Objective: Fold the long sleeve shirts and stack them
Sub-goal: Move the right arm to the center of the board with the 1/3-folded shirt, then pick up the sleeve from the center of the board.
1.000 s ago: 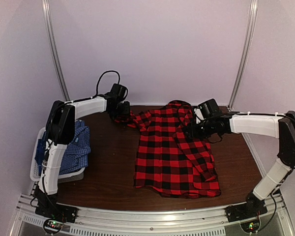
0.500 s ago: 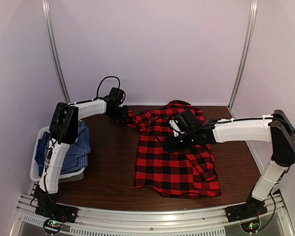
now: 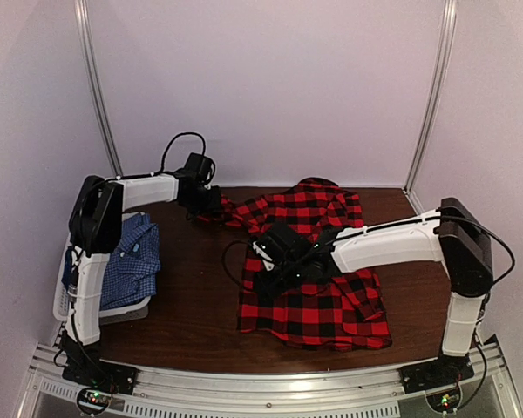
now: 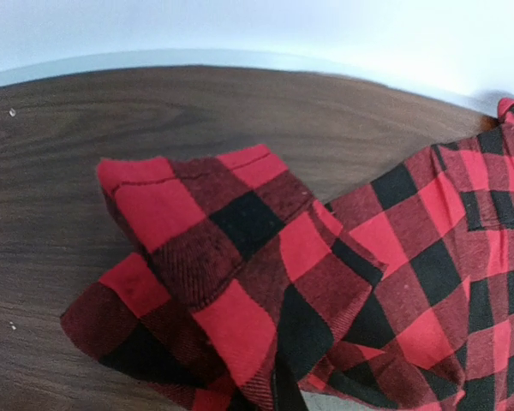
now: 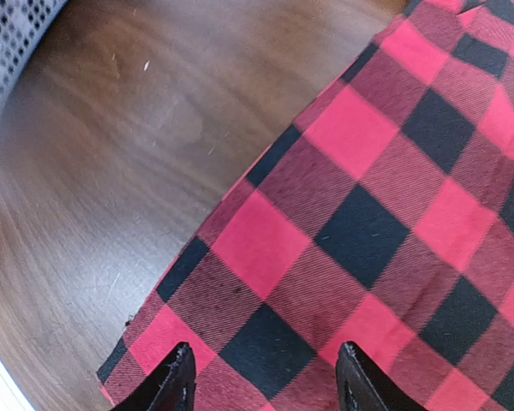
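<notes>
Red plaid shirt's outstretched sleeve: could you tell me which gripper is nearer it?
Left. The left gripper pinches the sleeve end; the right gripper hovers open over the red plaid shirt's edge.

Left gripper (image 3: 214, 207) closed, right gripper (image 5: 265, 385) parted.

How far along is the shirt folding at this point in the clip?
Done: nothing looks fully folded or stacked. In hand: the left gripper is shut on a sleeve of the red plaid shirt; the open right gripper hovers over its side edge. Left: folding it, plus the blue check shirt in the basket.
</notes>
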Tool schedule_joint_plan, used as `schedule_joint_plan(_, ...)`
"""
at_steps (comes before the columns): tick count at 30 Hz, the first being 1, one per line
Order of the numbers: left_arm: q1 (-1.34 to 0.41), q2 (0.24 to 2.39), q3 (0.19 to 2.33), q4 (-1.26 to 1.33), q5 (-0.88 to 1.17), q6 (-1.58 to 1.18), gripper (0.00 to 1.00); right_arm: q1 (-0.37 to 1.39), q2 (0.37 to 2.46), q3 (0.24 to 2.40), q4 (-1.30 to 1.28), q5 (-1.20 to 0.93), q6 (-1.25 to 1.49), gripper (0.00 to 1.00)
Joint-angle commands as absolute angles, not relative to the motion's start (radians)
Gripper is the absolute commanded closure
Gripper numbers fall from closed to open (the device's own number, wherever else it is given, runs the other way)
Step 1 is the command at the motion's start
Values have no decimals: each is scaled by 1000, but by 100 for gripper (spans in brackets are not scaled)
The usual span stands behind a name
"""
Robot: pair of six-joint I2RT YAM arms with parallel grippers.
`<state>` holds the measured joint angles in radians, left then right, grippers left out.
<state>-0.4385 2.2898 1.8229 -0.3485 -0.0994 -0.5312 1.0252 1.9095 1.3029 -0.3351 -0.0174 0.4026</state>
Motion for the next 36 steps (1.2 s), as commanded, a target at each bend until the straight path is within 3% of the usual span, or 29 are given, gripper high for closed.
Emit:
schedule_joint_plan(1,-439,2195,1784,-278,-111,-558,100,1069,1968,1351,-396,35,383,43)
schedule_joint_plan(16,-439,2163,1812,-266,-116,-524,100,1220,2069,1367,-492,11,339,46)
schedule_joint_plan(26,-439,2142,1850,-272,-97,-498,100,1267,2088,1401,-468,-131,355,47)
schedule_joint_plan(36,-442,2060,1833,-233,35,-489,100,1178,1878,1387,-411,-17,418,46)
